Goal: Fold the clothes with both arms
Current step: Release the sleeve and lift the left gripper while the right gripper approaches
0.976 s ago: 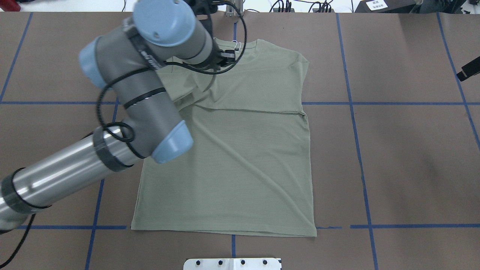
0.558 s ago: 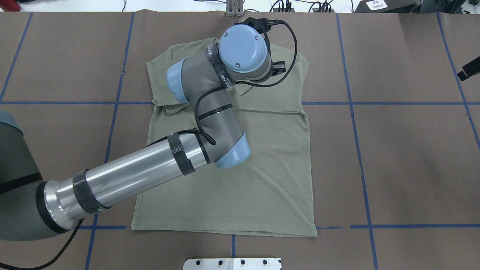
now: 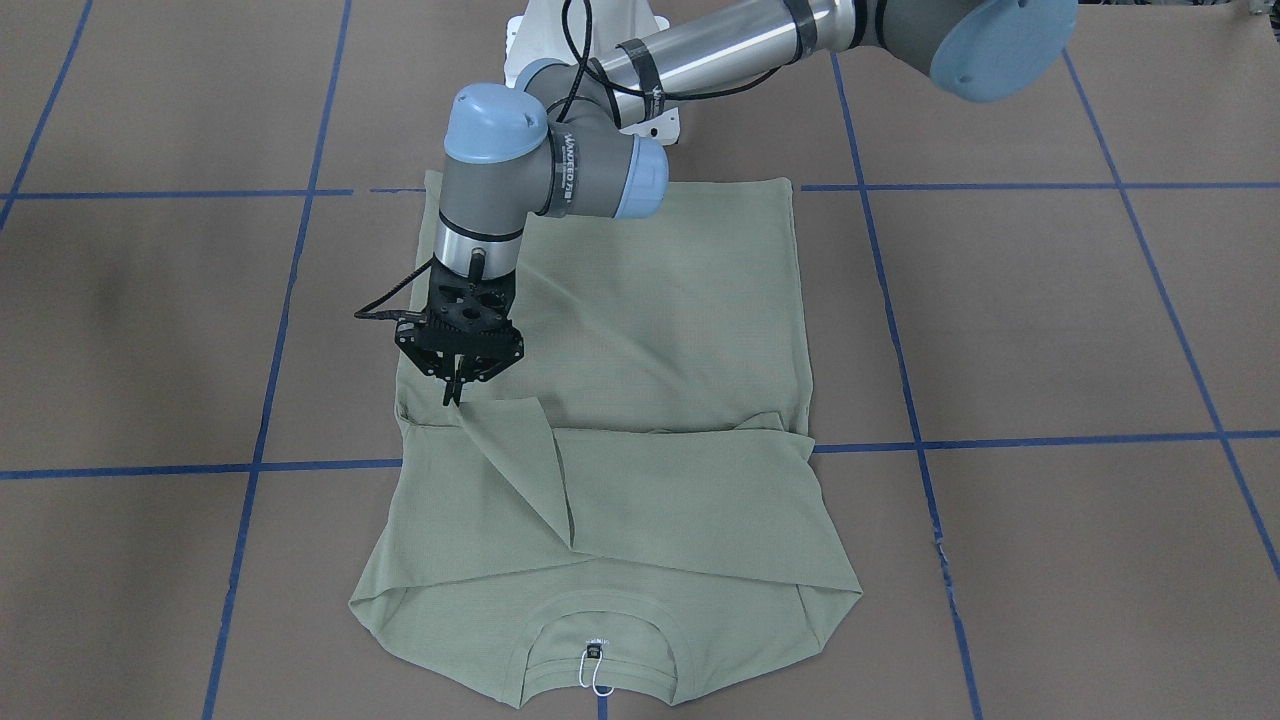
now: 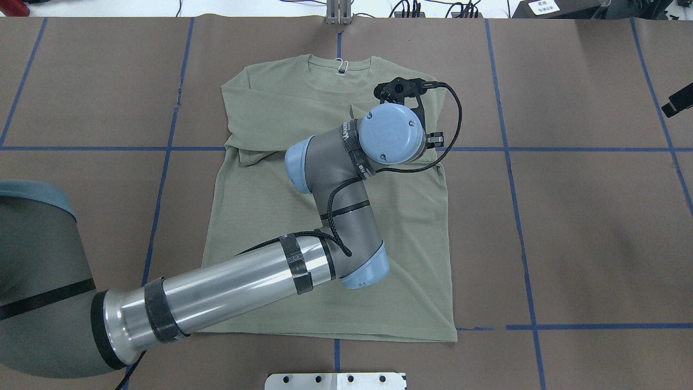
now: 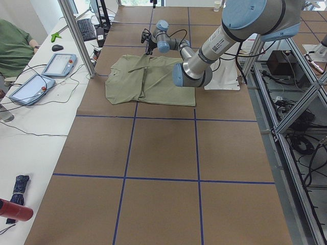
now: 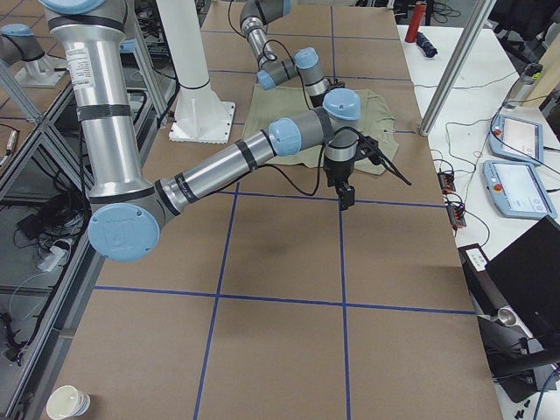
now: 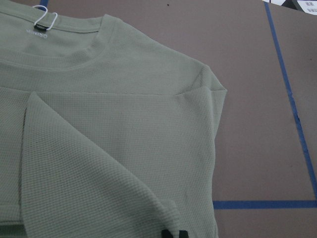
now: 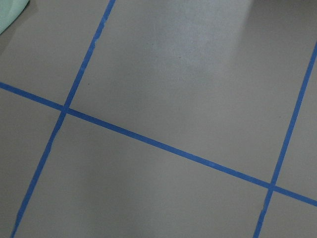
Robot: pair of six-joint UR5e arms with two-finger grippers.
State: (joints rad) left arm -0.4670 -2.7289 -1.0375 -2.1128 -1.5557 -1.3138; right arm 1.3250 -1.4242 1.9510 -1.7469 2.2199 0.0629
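Note:
The pale sage-green shirt (image 4: 260,108) lies flat on the brown table, collar and white loop tag (image 4: 342,66) at the far edge, sleeves folded in across the chest (image 3: 650,300). My left arm reaches across it. My left gripper (image 3: 452,398) is shut on the corner of a folded flap at the shirt's right side, low over the cloth. Its fingertips (image 7: 173,233) show pinching the cloth edge in the left wrist view. My right gripper (image 4: 677,102) hangs off to the right over bare table (image 6: 346,199). I cannot tell whether it is open or shut.
Blue tape lines (image 4: 509,162) grid the table. A white base plate (image 4: 335,381) sits at the near edge and a metal post (image 4: 338,13) at the far edge. Tablets (image 6: 516,131) and cables lie on the operators' desk beyond.
My left gripper has moved from the collar area to the right and toward the robot, drawing a flap of cloth across the upper shirt. The right gripper has not moved.

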